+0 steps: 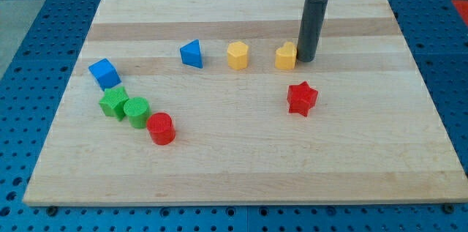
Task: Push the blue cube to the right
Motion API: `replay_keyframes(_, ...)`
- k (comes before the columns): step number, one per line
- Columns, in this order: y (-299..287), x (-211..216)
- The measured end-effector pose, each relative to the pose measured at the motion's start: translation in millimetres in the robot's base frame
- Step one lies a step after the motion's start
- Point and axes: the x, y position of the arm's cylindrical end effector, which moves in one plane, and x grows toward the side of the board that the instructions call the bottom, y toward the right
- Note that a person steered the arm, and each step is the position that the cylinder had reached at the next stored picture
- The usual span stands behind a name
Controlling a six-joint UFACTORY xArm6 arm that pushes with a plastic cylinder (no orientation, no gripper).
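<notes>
1. Pale wood, with straight grain and alternating light and tan strips, makes up the board; it is laid on a blue perforated surface that is seen past every edge.
2. The blue cube is found near the board's left edge, in its upper half, turned so that a corner faces the view's bottom. It is matte, with sharp edges.
3. Just below it a green star-shaped block is seen, touching a green cylinder on its right. A red cylinder is set against the green cylinder's lower right.
4. A blue triangular prism is placed left of the board's centre, towards the top edge. To its right a yellow hexagonal block is noted, standing apart from its neighbours.
5. A second yellow block sits further right; it is heart-shaped.
6. A red star-shaped block lies below that yellow block, apart from it, right of centre.
7. No claw is fitted, so nothing is gripped. The arm ends in a smooth dark cylindrical rod; my tip is recorded on the board, touching or just beside the right side of the second yellow block, well apart from the blue cube.
</notes>
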Motion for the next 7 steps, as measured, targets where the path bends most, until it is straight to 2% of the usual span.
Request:
replay_keyframes(1, 8.0, 23.6)
replay_keyframes(2, -13.0, 67.7)
replay_keyframes(3, -48.9, 81.0)
replay_keyframes(7, -184.6, 87.6)
